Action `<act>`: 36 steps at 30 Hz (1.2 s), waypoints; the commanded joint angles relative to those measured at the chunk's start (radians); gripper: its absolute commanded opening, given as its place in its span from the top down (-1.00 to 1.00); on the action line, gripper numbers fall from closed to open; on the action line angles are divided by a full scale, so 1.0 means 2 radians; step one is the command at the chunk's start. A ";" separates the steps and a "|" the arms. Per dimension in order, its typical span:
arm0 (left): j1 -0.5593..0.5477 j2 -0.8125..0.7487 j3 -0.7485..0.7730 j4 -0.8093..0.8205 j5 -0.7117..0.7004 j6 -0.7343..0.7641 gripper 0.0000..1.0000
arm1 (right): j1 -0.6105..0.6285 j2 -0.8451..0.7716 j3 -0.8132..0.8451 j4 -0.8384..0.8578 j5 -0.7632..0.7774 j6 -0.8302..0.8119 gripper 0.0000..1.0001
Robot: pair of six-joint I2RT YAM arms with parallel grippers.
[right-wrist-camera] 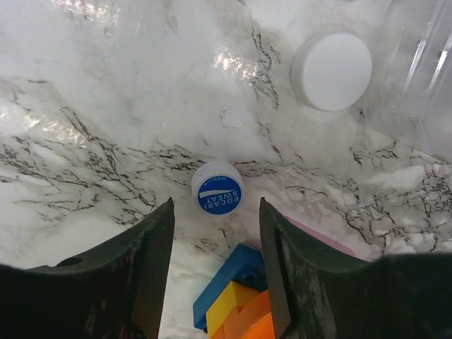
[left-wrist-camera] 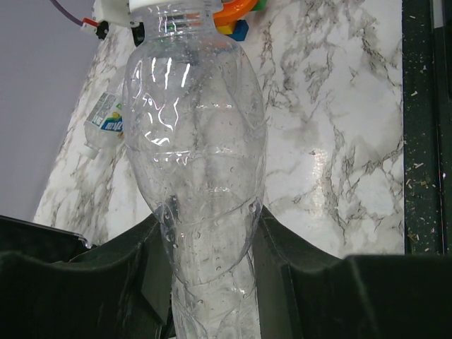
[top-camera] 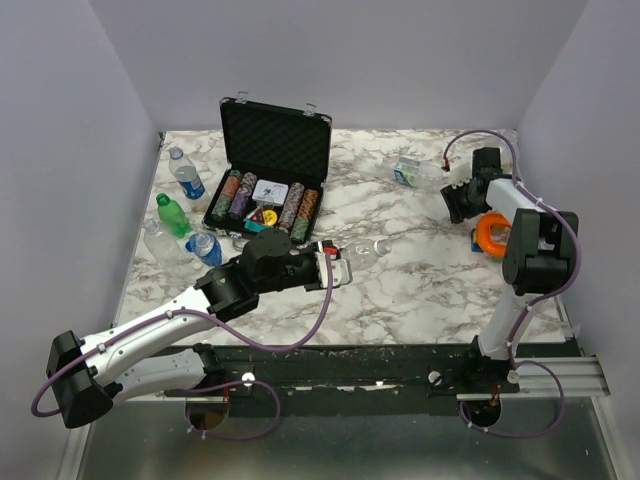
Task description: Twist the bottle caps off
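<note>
Left gripper point(left-wrist-camera: 209, 236) clamped around the lower body of a clear bottle point(left-wrist-camera: 194, 155), black fingers pressed in on either side. The bottle points away from the wrist, out over the marble table point(top-camera: 420, 280), with its cap off the neck. Right gripper point(right-wrist-camera: 215, 219) at the far right, jaws spread, nothing held. A loose blue Pocari Sweat cap point(right-wrist-camera: 217, 188) lies on the marble just ahead of the gap, and a second white cap point(right-wrist-camera: 332, 70) lies beyond it, well apart. Toy blocks point(right-wrist-camera: 236, 296) sit under the fingers. A labelled bottle point(top-camera: 410, 170) lies on its side at the far edge. A green bottle point(top-camera: 172, 215) and blue-labelled bottles point(top-camera: 187, 175) are grouped left of the open poker chip case point(top-camera: 270, 170).
</note>
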 commanded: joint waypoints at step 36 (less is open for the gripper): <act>0.064 0.051 -0.035 0.249 0.207 -0.262 1.00 | 0.229 -0.370 -0.020 -0.189 -0.593 -0.106 -0.98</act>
